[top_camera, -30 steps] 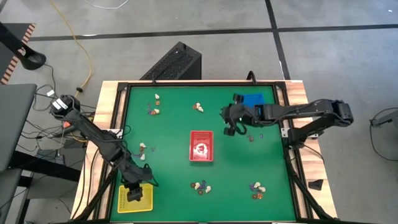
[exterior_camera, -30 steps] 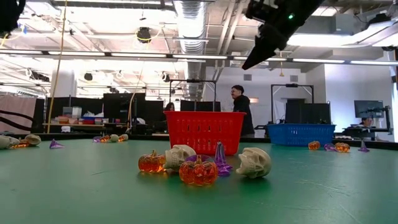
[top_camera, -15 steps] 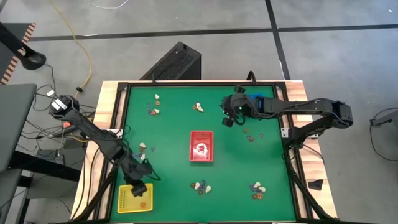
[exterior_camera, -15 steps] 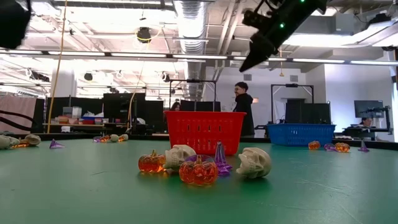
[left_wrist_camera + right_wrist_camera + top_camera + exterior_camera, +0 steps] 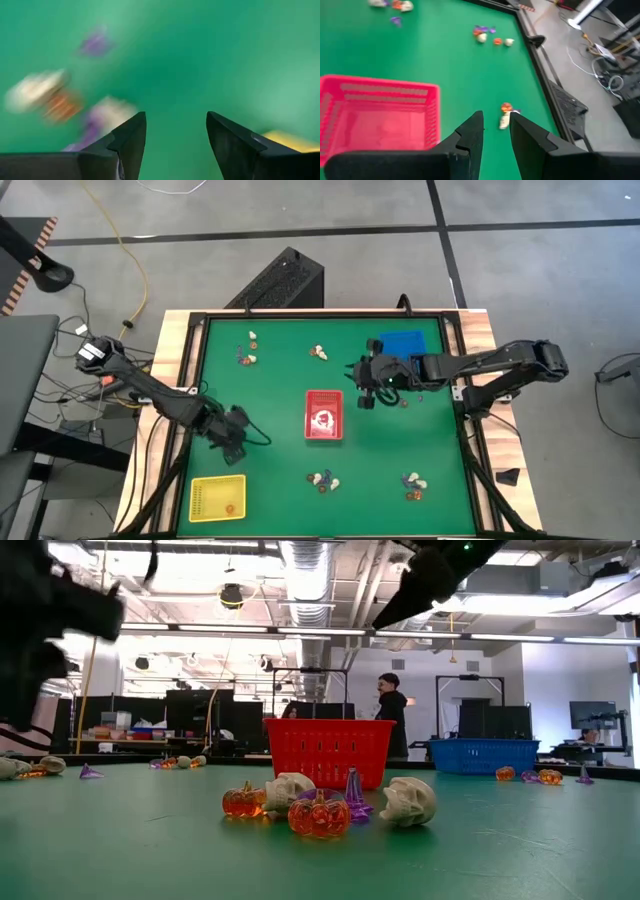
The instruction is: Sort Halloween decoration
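Left of the red tray (image 5: pixel 323 416), the left gripper (image 5: pixel 236 442) hovers with fingers spread, empty. Right of it, the right gripper (image 5: pixel 365 392) hangs parted (holding nothing). Halloween trinkets (image 5: pixel 322 479) lie scattered around the tray.

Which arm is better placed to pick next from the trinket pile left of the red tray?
Left. The left hand is open just short of that pile, which shows in its wrist view. The right hand hangs on the far side of the red tray.
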Available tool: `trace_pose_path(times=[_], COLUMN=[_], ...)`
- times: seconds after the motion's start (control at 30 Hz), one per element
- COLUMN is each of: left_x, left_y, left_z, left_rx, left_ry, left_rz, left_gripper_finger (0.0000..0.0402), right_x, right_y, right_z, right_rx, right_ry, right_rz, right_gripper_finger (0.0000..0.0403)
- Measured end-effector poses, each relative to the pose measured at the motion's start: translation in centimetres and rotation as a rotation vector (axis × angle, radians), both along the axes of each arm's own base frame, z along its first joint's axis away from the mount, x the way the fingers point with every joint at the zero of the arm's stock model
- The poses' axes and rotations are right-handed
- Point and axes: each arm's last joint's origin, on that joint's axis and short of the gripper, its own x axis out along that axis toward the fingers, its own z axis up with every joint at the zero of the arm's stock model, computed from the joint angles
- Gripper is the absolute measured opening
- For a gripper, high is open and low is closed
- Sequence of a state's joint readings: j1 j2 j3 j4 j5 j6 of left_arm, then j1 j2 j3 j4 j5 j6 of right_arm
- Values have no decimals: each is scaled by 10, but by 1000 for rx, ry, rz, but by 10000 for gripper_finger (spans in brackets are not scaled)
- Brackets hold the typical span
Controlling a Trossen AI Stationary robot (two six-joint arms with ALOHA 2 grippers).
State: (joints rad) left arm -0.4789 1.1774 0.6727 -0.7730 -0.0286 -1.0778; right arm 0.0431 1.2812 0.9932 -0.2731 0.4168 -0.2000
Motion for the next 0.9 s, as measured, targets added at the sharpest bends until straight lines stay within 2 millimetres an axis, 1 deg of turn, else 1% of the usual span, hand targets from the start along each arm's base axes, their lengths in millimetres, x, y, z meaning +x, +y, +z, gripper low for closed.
trace_pose_path(times=[0.07, 0.13, 0.3, 0.43, 0.67, 0.8, 0.9], left_x=[-7, -13, -20, -24, -22, -20, -13], left_y=[6, 9, 13, 16, 17, 16, 13], left_z=[-2, -3, -6, -6, -7, -12, -19], left_rx=[25, 62, 129, 174, 231, 266, 272], left_ry=[98, 150, 215, 253, 231, 260, 260], left_rz=[-10, -65, -222, -241, -244, -257, -295], left_gripper_finger=[197, 197, 197, 197, 197, 197, 197], right_x=[0, -1, -2, -3, -3, -3, -3], right_y=[5, 9, 14, 13, 7, 1, -2], right_z=[0, -1, -2, -4, -4, -4, -4], right_rx=[-9, -10, -12, -36, -42, -43, -42], right_ry=[7, 16, 27, 65, 71, 73, 73], right_rz=[24, 38, 55, 69, 45, 25, 12], right_gripper_finger=[125, 125, 125, 125, 125, 125, 125])
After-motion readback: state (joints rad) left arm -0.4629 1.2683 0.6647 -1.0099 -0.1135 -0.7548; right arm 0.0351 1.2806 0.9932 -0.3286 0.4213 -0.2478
